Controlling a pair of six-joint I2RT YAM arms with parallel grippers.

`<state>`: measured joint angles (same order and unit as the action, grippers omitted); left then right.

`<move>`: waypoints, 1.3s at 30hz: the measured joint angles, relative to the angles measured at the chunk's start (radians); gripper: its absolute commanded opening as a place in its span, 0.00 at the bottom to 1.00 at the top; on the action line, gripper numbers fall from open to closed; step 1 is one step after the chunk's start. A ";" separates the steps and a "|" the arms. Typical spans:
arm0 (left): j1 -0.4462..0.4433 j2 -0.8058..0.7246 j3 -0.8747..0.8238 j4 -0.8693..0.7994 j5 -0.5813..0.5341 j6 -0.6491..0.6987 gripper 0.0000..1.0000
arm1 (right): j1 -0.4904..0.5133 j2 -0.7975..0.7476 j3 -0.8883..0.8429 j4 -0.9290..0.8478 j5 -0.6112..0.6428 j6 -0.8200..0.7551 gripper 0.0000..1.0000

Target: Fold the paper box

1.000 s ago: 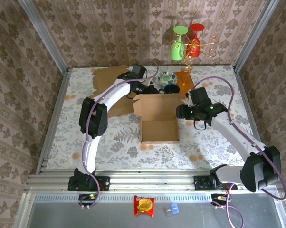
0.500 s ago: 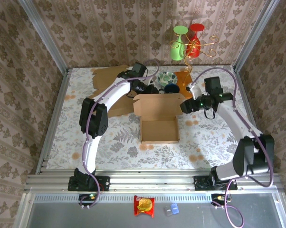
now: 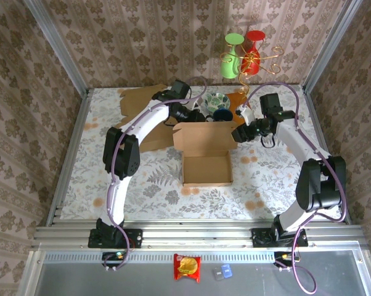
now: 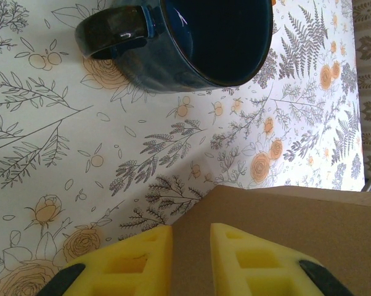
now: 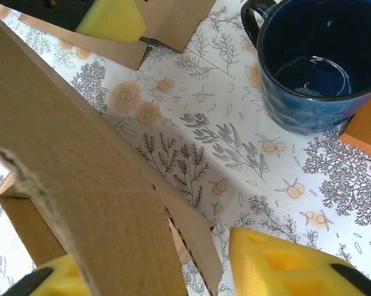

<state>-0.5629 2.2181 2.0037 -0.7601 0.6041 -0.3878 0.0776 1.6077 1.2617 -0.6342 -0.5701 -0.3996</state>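
The box (image 3: pixel 205 169) is plain brown corrugated card. It sits open mid-table, a shallow rectangular tray with its lid flap (image 3: pixel 204 138) standing up along the far side. The left gripper (image 4: pixel 191 233) has its yellow foam pads (image 4: pixel 133 262) drawn close together but not shut, behind the flap's middle. The card's matte face runs off behind the right-hand pad. The right gripper (image 5: pixel 148 253) is at the flap's right corner with its fingers spread, one to each side of the slanted card. The torn, fluted edge of the flap shows between them, and the nearer pad (image 5: pixel 284 265) is just beside the card, so the flap is straddled rather than clamped. Just behind the flap stands a glossy dark blue mug (image 5: pixel 315 68), round, with a looped handle. A patterned bowl (image 3: pixel 216 99) sits just beyond it, with an orange piece (image 3: pixel 238 102) beside the two. Flat card sheets (image 3: pixel 139 102) lie at the far left. The table (image 3: pixel 154 179) has a smooth white cloth printed with grey ferns and orange flowers.
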 measured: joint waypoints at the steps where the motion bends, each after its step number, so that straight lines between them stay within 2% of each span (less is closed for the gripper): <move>1: 0.000 0.001 0.001 0.000 0.000 0.000 0.24 | 0.000 0.001 0.000 -0.001 0.000 -0.003 0.33; 9: 0.000 0.015 0.018 -0.008 -0.002 0.000 0.24 | 0.018 0.003 0.025 -0.017 0.010 -0.025 0.13; 19: 0.000 0.016 0.028 -0.017 -0.010 0.000 0.24 | 0.053 0.003 0.035 -0.027 0.062 -0.073 0.00; 22: 0.000 0.016 0.028 -0.024 -0.039 0.004 0.33 | 0.068 0.002 0.039 -0.027 0.086 -0.081 0.00; 26: 0.006 -0.008 0.012 -0.061 -0.176 0.003 0.43 | 0.084 -0.010 0.039 -0.027 0.122 -0.096 0.00; 28: 0.023 -0.059 -0.033 -0.074 -0.255 0.002 0.53 | 0.088 -0.016 0.039 -0.029 0.135 -0.098 0.00; 31: 0.073 -0.178 -0.118 -0.090 -0.369 0.001 0.56 | 0.094 -0.031 0.031 -0.029 0.153 -0.100 0.00; 35: 0.165 -0.367 -0.223 -0.088 -0.452 0.027 0.50 | 0.104 -0.051 0.016 -0.028 0.173 -0.102 0.00; 39: 0.209 -0.526 -0.369 -0.071 -0.401 0.122 0.42 | 0.113 -0.062 0.004 -0.021 0.192 -0.103 0.00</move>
<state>-0.3542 1.6917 1.6348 -0.8307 0.2028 -0.2661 0.1909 1.5459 1.2655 -0.6552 -0.3782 -0.5022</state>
